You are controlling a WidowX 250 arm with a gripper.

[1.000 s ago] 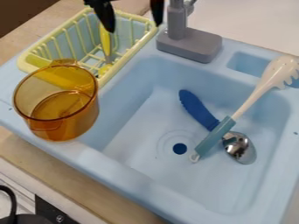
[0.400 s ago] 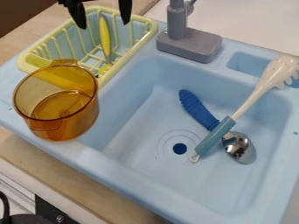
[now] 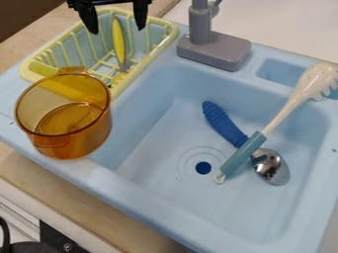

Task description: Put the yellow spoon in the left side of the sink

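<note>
The yellow spoon (image 3: 118, 39) is found standing on a slant in the yellow rack (image 3: 151, 55), at the upper left corner of the sink (image 3: 135, 197), handle uppermost. The black gripper (image 3: 117, 27) is noted above the rack's far edge, its jaws set wide apart with nothing held; in the view, the handle lies between them.

The step in hand is judged to be the grasp. The jaws should be lowered astride the upper handle, kept off the rack's bars, and closed squarely. The spoon should then be raised clear of the rack's edge before being carried to the basin's left side; the amber pot (image 3: 72, 143) on the left edge could be knocked.

Compared with the frame one second ago, the gripper has been shifted leftward. No displacement of spoon, rack or pot is observed.
</note>
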